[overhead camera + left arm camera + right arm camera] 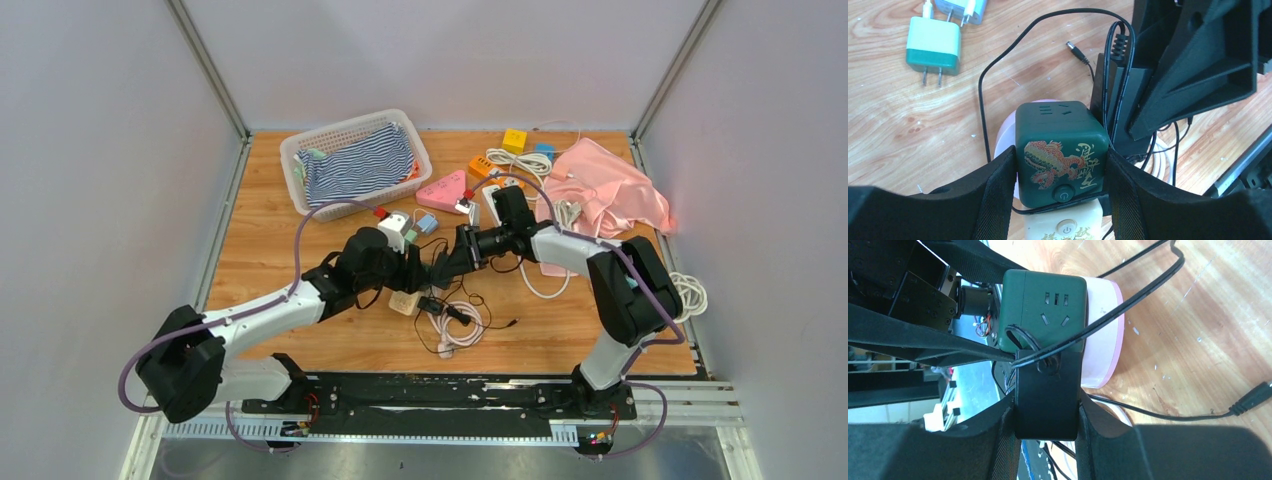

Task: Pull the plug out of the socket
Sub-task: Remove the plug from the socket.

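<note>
Table count, top view:

- One green cube socket (1060,150), at centre.
- One black adapter plug (1047,395).
- One white basket (300,150) at eleven o'clock.
- One striped cloth (355,165).
- One pink garment (605,185) at one o'clock.
- At twelve o'clock: one yellow cube (515,139), one orange cube (481,167) and one pink triangular block (443,190).
- One green-and-white charger (933,47).

The left arm (260,315) reaches from the lower left of the top view toward the centre. Its left gripper (418,272) points right, with both fingers (998,200) pressed against the sides of the green socket cube (1060,145). The right arm (625,285) rises from the lower right, folds at the elbow and stretches left across the middle, where the right gripper (447,262) meets the other nearly tip to tip, drawn narrow and clamped on the black plug (1047,395).
</note>
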Robot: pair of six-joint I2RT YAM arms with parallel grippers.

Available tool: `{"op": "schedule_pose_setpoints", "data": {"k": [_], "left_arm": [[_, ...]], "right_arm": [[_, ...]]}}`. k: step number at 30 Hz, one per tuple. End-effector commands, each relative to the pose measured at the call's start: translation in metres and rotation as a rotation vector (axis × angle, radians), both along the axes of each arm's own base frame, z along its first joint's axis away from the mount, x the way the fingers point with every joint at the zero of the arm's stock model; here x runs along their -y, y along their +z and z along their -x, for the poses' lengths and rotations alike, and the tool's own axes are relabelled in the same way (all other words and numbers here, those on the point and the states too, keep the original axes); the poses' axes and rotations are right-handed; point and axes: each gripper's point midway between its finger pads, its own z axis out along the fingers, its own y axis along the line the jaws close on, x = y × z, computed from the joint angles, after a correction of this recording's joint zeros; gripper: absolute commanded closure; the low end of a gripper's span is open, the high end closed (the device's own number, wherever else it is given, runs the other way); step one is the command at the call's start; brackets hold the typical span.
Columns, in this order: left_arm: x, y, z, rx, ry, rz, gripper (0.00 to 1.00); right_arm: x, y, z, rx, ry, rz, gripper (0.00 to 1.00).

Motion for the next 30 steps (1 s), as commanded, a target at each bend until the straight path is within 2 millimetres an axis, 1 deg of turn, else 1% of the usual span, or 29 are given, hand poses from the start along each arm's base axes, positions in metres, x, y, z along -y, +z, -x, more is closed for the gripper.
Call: {"op": "schedule_pose_setpoints", "data": {"k": [1,3,5,8,11,15,19,21,23,25,27,29,30], "left_arm": [[-0.016,-0.036,0.010,-0.105,0.009,-0.125,1.00],[-0.016,-0.036,0.010,-0.107,0.008,-0.127,1.00],[-0.016,-0.037,0.010,-0.108,0.007,-0.130,1.00],[-0.016,-0.037,0.009,-0.110,0.006,-0.134,1.00],[-0.015,-0.037,0.010,-0.110,-0.002,-0.132,1.00],[-0.014,-0.037,0.010,-0.102,-0.008,-0.127,1.00],[-0.013,-0.037,0.010,-0.104,-0.013,-0.126,1.00],[-0.013,-0.039,0.010,-0.110,-0.012,-0.135,1.00],[-0.013,-0.039,0.010,-0.115,-0.010,-0.140,1.00],[-0.013,-0.040,0.009,-0.120,-0.009,-0.147,1.00],[-0.013,-0.040,0.008,-0.122,-0.007,-0.153,1.00],[-0.013,-0.040,0.008,-0.122,-0.004,-0.158,1.00],[-0.013,-0.040,0.008,-0.122,-0.003,-0.160,1.00]], "right_arm": [[-0.021,0.027,0.002,0.128,0.036,-0.053,1.00],[-0.017,0.023,0.005,0.121,0.070,-0.037,1.00],[-0.010,0.015,0.004,0.100,0.081,-0.027,1.00],[0.001,0.011,0.006,0.052,0.141,-0.114,1.00],[0.011,0.003,0.005,-0.032,0.172,-0.187,1.00],[0.016,-0.008,0.002,-0.069,0.177,-0.205,1.00],[0.009,-0.007,0.000,-0.046,0.164,-0.156,1.00],[0.003,-0.004,-0.007,-0.031,0.102,-0.074,1.00],[-0.006,0.009,-0.009,-0.010,0.052,-0.054,1.00],[-0.014,0.019,-0.007,0.031,0.022,-0.049,1.00],[-0.020,0.024,-0.001,0.045,0.023,-0.046,1.00],[-0.022,0.027,0.002,0.051,0.047,-0.056,1.00],[-0.020,0.024,0.002,0.056,0.065,-0.052,1.00]]}}
